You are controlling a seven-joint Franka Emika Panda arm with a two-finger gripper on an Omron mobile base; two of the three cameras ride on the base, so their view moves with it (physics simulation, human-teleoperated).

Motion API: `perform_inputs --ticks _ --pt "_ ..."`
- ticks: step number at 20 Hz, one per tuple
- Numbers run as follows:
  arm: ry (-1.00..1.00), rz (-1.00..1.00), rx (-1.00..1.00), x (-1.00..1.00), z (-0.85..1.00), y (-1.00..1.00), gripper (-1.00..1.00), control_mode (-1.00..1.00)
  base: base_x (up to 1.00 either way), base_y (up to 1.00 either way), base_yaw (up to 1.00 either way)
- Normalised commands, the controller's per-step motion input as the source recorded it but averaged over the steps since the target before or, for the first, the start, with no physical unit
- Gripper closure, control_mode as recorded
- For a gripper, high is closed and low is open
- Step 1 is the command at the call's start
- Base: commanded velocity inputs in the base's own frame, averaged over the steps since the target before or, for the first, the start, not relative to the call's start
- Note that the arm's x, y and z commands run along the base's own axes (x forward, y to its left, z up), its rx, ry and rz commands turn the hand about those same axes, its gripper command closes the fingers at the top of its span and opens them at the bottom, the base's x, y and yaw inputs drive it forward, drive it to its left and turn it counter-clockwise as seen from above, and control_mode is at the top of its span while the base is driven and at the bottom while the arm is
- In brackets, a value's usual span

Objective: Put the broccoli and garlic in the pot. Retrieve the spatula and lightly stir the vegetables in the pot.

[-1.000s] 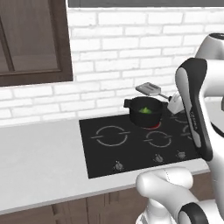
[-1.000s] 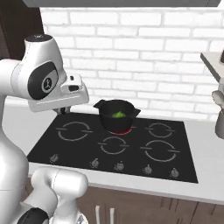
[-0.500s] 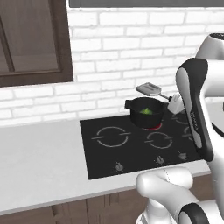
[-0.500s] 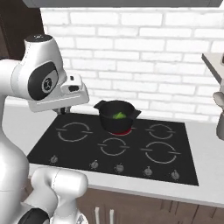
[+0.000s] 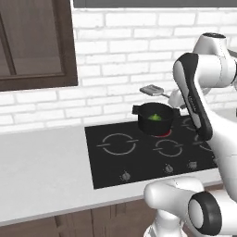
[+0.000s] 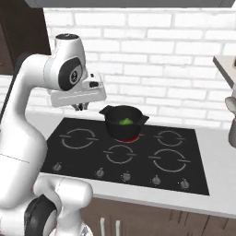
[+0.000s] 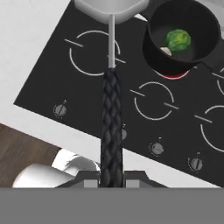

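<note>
White-painted brick wall (image 5: 115, 69) behind a pale grey countertop (image 5: 41, 162). Black glass hob (image 6: 138, 156) set flush in the counter, with white ring markings and a row of knobs along its front edge. Dark brown wood wall cabinet (image 5: 32, 41) upper left. Brown wood cabinet fronts (image 6: 152, 216) below counter.

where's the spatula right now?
Held in the shut gripper: in the hand view the spatula runs up from the fingers over the cooktop, its pale head left of the pot. In the left base view its head shows above the pot's rim.
</note>
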Motion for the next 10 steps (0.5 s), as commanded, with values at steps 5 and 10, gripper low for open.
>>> perform_inputs --ticks 5,10 --pt "0.02 0.0 0.0 0.95 -0.28 -0.22 1.0 -1.0 0.0 0.0 0.0" --pt "-0.19 -0.01 -0.04 0.95 -0.77 -0.33 1.0 -1.0 0.0 0.0 0.0"
